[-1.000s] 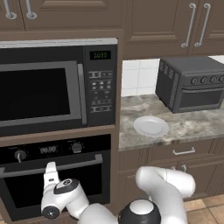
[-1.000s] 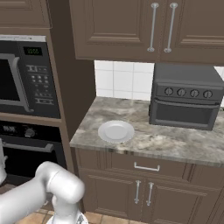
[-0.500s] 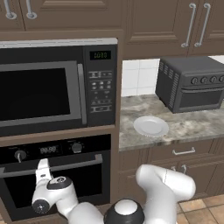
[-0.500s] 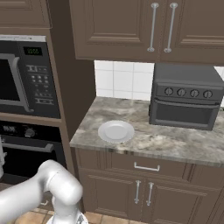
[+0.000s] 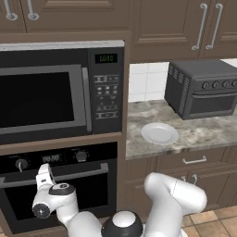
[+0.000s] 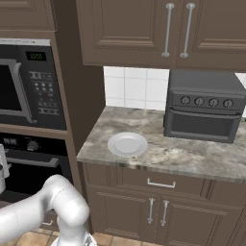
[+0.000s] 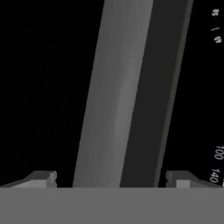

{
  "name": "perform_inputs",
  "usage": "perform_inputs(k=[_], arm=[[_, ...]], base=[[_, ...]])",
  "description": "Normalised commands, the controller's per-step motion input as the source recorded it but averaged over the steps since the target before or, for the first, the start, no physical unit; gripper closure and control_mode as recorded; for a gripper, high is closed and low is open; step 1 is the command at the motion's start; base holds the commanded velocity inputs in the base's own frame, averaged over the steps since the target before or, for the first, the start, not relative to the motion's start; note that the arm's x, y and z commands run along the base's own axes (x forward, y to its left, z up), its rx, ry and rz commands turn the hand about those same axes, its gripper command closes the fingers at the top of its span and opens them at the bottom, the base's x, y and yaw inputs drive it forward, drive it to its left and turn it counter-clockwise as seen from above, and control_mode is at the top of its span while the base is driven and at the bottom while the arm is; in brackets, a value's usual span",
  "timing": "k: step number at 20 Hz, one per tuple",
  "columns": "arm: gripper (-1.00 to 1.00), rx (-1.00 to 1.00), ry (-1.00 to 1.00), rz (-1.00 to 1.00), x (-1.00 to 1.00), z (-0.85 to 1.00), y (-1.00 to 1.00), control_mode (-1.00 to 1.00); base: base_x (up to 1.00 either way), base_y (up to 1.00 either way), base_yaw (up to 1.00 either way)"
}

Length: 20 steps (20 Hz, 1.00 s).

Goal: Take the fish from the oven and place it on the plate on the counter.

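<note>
The oven (image 5: 95,194) is built in below the microwave, and its glass door is closed. Its long silver bar handle (image 5: 81,172) runs across the top of the door. My gripper (image 5: 44,170) is at the left part of that handle. In the hand view the gripper (image 7: 111,177) is open, and the handle (image 7: 118,96) runs between the two fingertips (image 7: 43,178) without touching them. The fish is hidden behind the closed door. The white plate (image 5: 159,133) (image 6: 127,144) lies bare on the stone counter (image 5: 203,134) (image 6: 192,156), to the oven's right.
A microwave (image 5: 46,97) sits directly above the oven. A dark toaster oven (image 5: 201,88) (image 6: 204,105) stands at the back of the counter, right of the plate. Wooden cabinets hang overhead, and a drawer (image 6: 161,182) and doors lie below the counter.
My hand has moved left and slightly up along the oven front, closer to the handle. The gripper has stayed open. The door has stayed closed.
</note>
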Motion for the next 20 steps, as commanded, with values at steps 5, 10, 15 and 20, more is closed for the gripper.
perform_inputs(k=[5,10,15,20], arm=[[-1.0,-0.04,0.06,0.0,0.05,-0.38,0.12,-1.0],[-1.0,-0.02,0.07,0.0,0.11,-0.43,0.11,-1.0],[-1.0,-0.04,0.0,0.0,0.3,-0.01,0.08,-1.0],[-1.0,-0.02,0.02,0.0,0.18,0.0,0.08,-1.0]], base=[[0.0,0.0,0.0],[0.0,0.0,0.0],[0.0,0.0,0.0],[0.0,0.0,0.0]])
